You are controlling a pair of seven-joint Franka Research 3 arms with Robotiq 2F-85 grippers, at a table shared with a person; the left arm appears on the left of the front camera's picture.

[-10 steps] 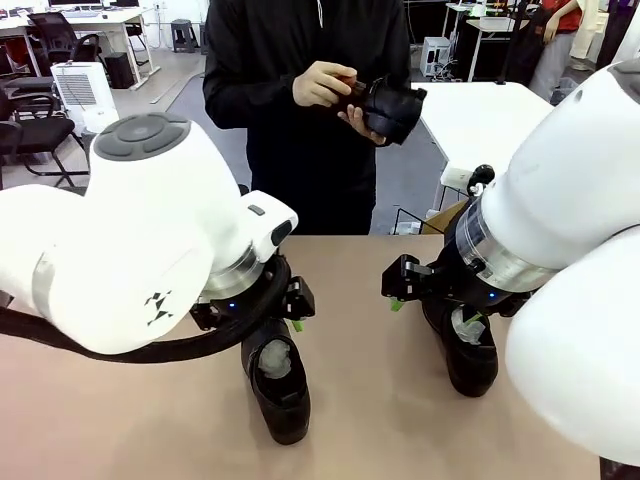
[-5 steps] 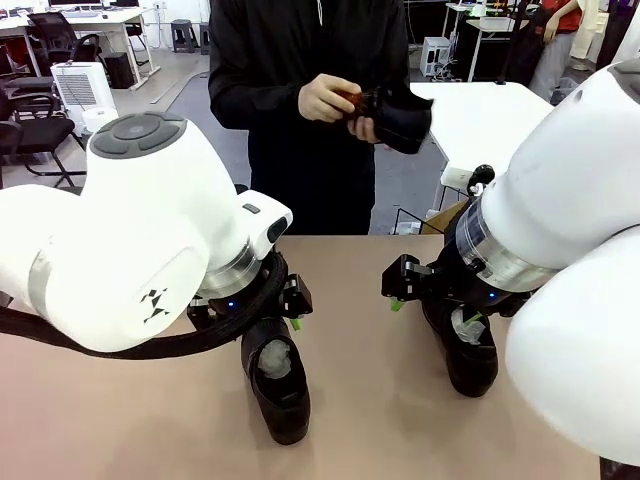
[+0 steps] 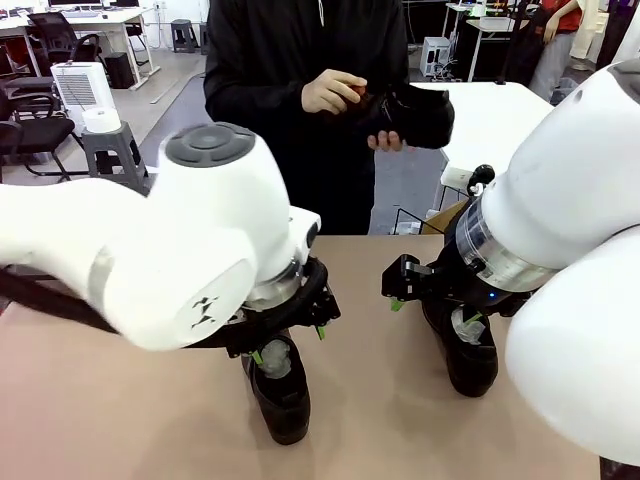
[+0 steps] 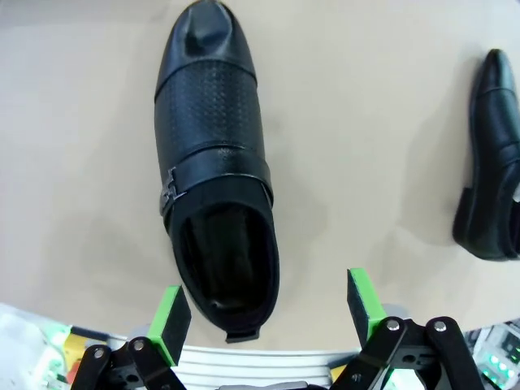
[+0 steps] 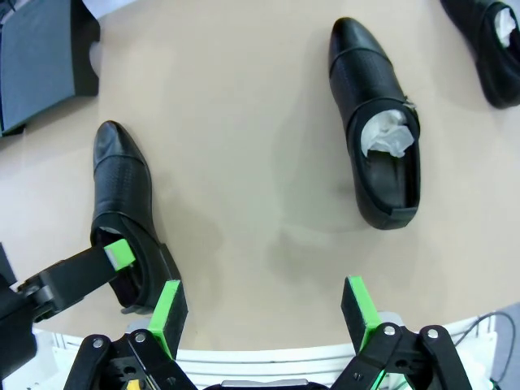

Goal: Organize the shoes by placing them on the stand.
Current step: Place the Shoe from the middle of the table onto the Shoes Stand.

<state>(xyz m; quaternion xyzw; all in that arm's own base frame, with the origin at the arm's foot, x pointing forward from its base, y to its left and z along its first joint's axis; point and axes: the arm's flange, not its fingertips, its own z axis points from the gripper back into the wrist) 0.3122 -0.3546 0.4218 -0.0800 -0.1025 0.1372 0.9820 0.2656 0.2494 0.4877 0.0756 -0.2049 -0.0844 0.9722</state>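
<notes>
"The tan tabletop (image 3: pixel 390 430) had little on it but shoes, didn't it?"

"Little else. Nearest me, the left gripper (image 3: pixel 289 344) hung over the heel end of the left-side shoe (image 3: pixel 281 398). Its jaws stood wide, with a green pad on either side of the heel, and they gripped nothing. In its own wrist view the toe pointed straight away from the fingers. From the other wrist, one pad sat right at the shoe's opening, but I couldn't tell whether it touched."

"Why the heel?"

"My guess is that the collar there is a thin, firm edge to pinch, while the toe is too round and glossy."

"And the other arm?"

"The right gripper (image 3: pixel 434 305) hung high by the right-side shoe (image 3: pixel 473 358), which had whitish paper in its opening. Those jaws were spread wide as well and were empty. The wrist view showed bare table between the pads, and the shoe lay a little ahead."

"Where was the stand?"

"The stand (image 5: pixel 36 61) was a dark flat platform beyond the left-side shoe's toe, and no shoe sat on the part that showed. A third shoe (image 5: pixel 487 41) lay farther off, toward the opposite corner."

"And across the table?"

"A person held the fourth shoe (image 3: pixel 415 112) at chest height, with one hand (image 3: pixel 330 92) beneath and the other hand (image 3: pixel 388 142) at its side, holding a small orange-brown tool. I took it they were about to set it down or hand it over. Behind them were office chairs and white tables."
</notes>
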